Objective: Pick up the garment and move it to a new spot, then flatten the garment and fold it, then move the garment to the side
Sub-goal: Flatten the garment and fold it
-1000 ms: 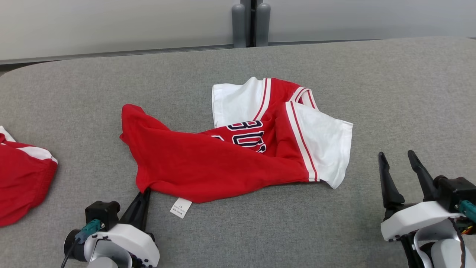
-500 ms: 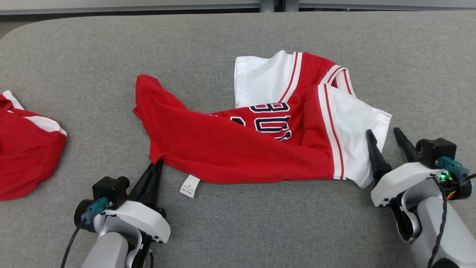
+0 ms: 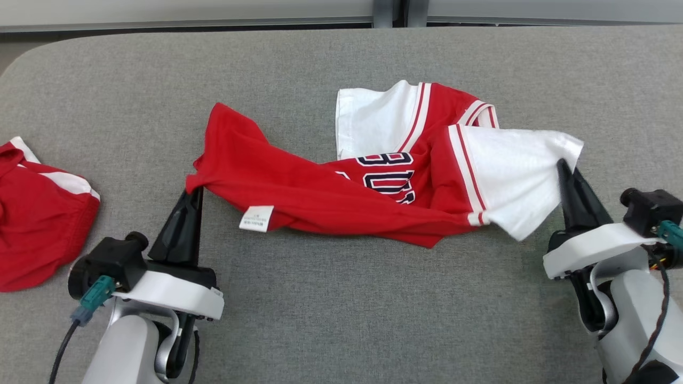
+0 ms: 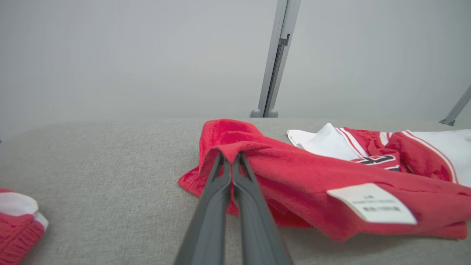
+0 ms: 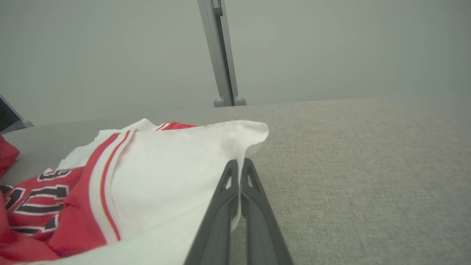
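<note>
Red and white cloth, the garment [image 3: 299, 186] lies crumpled across the middle of the grey table [image 3: 341, 320], strung between the two claws. The left claw [image 3: 194, 188] is pinched tight on a red hem corner [image 4: 220, 145] at the garment's left end; in the left wrist view the cloth drapes over both fingertips. The right claw [image 3: 563, 165] is clamped on the edge of the white sleeve [image 3: 512, 160] at the right end, and that sleeve is raised off the table. Holding opposite ends looks meant to let both arms lift the piece together and carry it to a new spot without bunching it. The middle sags and is twisted, with the label [image 3: 256, 218] turned outward, so flattening is not yet done. A second shirt [image 3: 37, 234] sits at the table's left edge, well apart; the carry should probably steer clear of it.
</note>
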Controlling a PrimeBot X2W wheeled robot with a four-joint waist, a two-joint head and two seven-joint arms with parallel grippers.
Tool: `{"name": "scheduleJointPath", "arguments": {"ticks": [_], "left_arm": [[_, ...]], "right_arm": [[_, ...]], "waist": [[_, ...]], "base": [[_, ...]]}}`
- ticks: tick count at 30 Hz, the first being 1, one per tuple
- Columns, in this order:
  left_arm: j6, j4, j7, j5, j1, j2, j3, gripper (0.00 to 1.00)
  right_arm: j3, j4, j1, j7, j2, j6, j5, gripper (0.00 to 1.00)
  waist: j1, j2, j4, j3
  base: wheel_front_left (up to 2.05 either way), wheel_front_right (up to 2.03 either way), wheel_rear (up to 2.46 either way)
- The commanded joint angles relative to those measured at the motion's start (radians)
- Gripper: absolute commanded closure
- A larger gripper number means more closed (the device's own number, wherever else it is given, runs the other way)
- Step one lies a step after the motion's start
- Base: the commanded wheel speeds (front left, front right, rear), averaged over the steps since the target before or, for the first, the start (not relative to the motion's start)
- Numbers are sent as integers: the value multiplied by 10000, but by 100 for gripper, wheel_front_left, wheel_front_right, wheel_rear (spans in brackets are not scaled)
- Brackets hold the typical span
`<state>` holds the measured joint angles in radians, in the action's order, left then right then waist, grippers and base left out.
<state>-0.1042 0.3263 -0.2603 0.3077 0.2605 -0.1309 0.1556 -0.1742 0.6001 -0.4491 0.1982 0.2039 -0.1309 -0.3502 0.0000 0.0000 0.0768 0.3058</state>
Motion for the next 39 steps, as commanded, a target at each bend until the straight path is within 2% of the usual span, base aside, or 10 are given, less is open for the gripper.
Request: {"name": "scheduleJointPath", "arguments": {"ticks": [1, 11, 19, 24, 30, 35, 39], "left_arm": [[79, -581, -57, -144, -75, -117, -177, 100], [195, -3701, -41, -607, -31, -333, -433, 100], [369, -5880, 787, -577, 752, -570, -595, 100], [399, -6787, 1354, -487, 1298, -804, -726, 100], [277, -6763, 1878, -212, 1907, -960, -664, 100], [80, -5979, 2095, 296, 2882, -971, -572, 100], [-51, -4680, 2106, 627, 4416, -1057, -495, 100]], "right_arm": [[165, -419, 145, 251, 111, 5, 25, 100], [1135, -4426, 789, 494, 165, 3, 953, 100], [2056, -8026, 1000, -494, 226, 3, 1718, 100], [2646, -9620, 847, -1143, 272, 3, 1910, 100], [2956, -9967, 544, -1647, 277, 3, 1660, 100], [2807, -9445, -162, -1920, 302, 3, 1344, 100], [2434, -8484, -1748, -1907, 557, 3, 1023, 100]], "waist": [[0, 0, -66, -146], [0, 0, -415, -1008], [0, 0, -691, -1713], [0, 0, -840, -1990], [0, 0, -969, -1960], [0, 0, -986, -1492], [0, 0, -970, -775]], "base": [[0, 0, 0], [0, 0, 0], [0, 0, 0], [0, 0, 0], [0, 0, 0], [0, 0, 0], [0, 0, 0]]}}
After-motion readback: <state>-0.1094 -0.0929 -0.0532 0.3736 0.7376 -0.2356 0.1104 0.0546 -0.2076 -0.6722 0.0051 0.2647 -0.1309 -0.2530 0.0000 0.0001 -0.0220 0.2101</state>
